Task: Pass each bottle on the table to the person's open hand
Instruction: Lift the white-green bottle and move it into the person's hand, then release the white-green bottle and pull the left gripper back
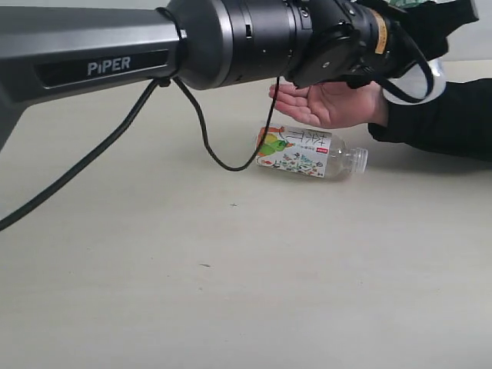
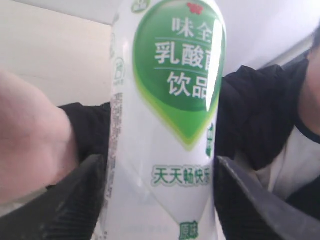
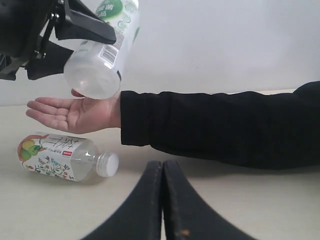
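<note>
white green-labelled plastic bottle (image 2: 165, 125), clamped by the left gripper (image 2: 160, 172), hangs above the open hand (image 3: 75, 112); clear fruit-label bottle (image 3: 55, 156) near that hand looks undelivered; right gripper (image 3: 162, 172) pinched closed, empty.

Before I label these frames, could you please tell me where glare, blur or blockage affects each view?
Left wrist view: the white bottle fills the frame, with a glare stripe on its green label; the hand is blurred. Exterior view: the left arm looms large and hides most of that bottle. Right wrist view: even, soft light; the fruit bottle reads sharply.
</note>
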Controlling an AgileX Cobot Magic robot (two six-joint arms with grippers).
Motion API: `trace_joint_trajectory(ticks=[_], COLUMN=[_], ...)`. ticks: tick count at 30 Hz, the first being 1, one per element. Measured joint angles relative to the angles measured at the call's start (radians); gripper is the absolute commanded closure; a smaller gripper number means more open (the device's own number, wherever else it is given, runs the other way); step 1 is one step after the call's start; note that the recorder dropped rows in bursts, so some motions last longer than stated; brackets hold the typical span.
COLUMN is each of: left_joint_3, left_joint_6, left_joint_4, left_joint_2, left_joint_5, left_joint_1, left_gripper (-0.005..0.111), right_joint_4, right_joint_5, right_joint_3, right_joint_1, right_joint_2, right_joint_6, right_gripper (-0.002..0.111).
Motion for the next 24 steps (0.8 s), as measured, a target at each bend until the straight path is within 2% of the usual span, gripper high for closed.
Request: trace_joint_trajectory(ticks=[8,15,24], left_joint_3=[0.0,0.0,0.0], left_joint_6=[-0.023,-0.041,-0.206], left_joint_4=[0.006,0.033,0.126], left_joint_2=[0.03,0.032,0.046], left_joint_5=[0.008,0.153,0.242], left_joint_1=[0.037,0.068,0.072], left_gripper=[0.107,0.107,0.107], right_joint_4=[0.0,0.0,0.0], right_joint_5=[0.0,0.0,0.0], right_joint_3=[0.0,0.0,0.0], right_joint_1=[0.0,0.0,0.0], right_joint_2=[0.0,0.0,0.0], right_joint_6=[0.0,0.0,0.0], right_gripper=[0.108,0.108,0.108])
